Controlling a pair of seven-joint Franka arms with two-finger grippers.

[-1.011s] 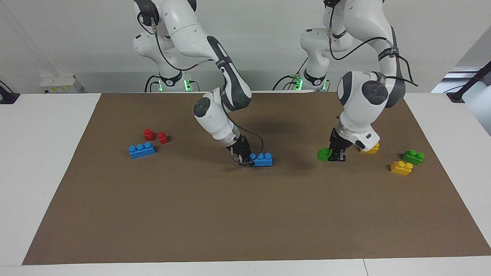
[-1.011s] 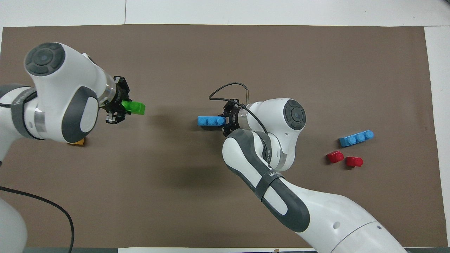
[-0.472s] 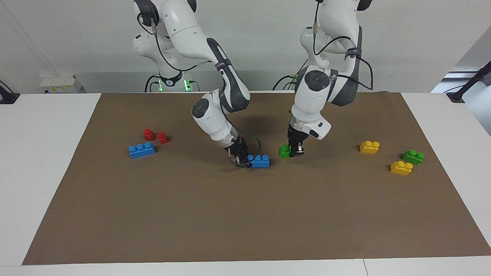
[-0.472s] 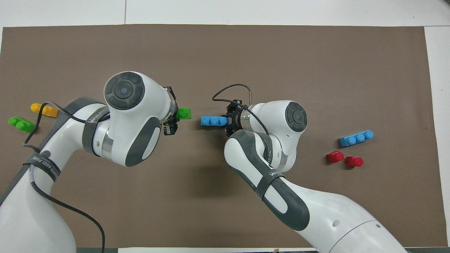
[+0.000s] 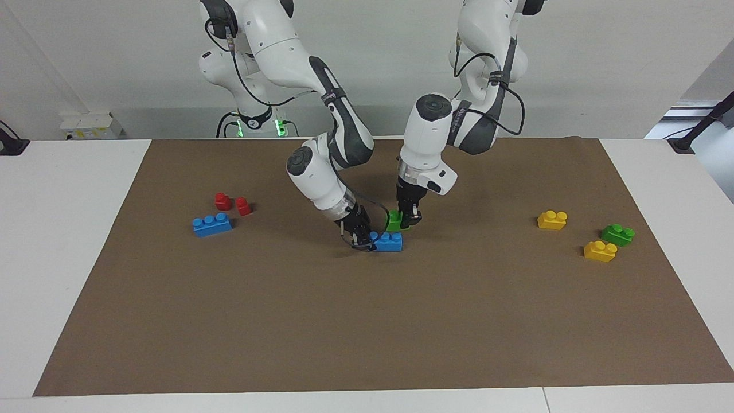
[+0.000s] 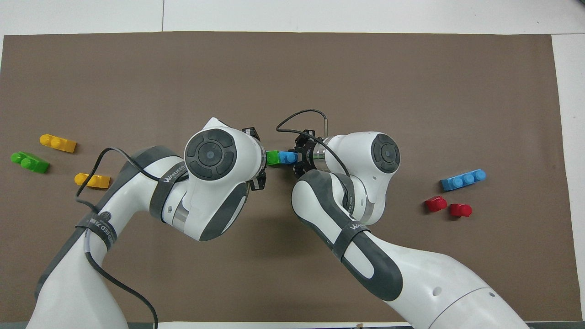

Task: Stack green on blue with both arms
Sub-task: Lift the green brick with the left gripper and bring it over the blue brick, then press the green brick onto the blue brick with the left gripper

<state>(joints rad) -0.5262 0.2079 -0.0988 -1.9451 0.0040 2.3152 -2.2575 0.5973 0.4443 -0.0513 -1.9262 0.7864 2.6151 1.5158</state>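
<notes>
Your left gripper [image 5: 410,219] is clamping one end of the green brick [image 5: 393,220] and holding it over the blue brick [image 5: 387,241], at about the mat's centre; whether the green brick is touching the studs below you cannot tell from either view. Your right gripper [image 5: 360,237] is closed on the blue brick's end toward the right arm's side, and that brick is sitting on the brown mat [image 5: 367,321] covering the bench [image 5: 69,229]. In the overhead view the green brick [image 6: 273,157] is covering part of the blue one [image 6: 288,157]. A second blue brick [image 6: 463,179] is lying at about 3 o'clock from the pair with two red bricks [image 6: 448,207] just beside it, and at about 9 o'clock a second green brick [image 6: 29,161] is lying among two yellow bricks [image 6: 58,142], well apart from the grippers.
</notes>
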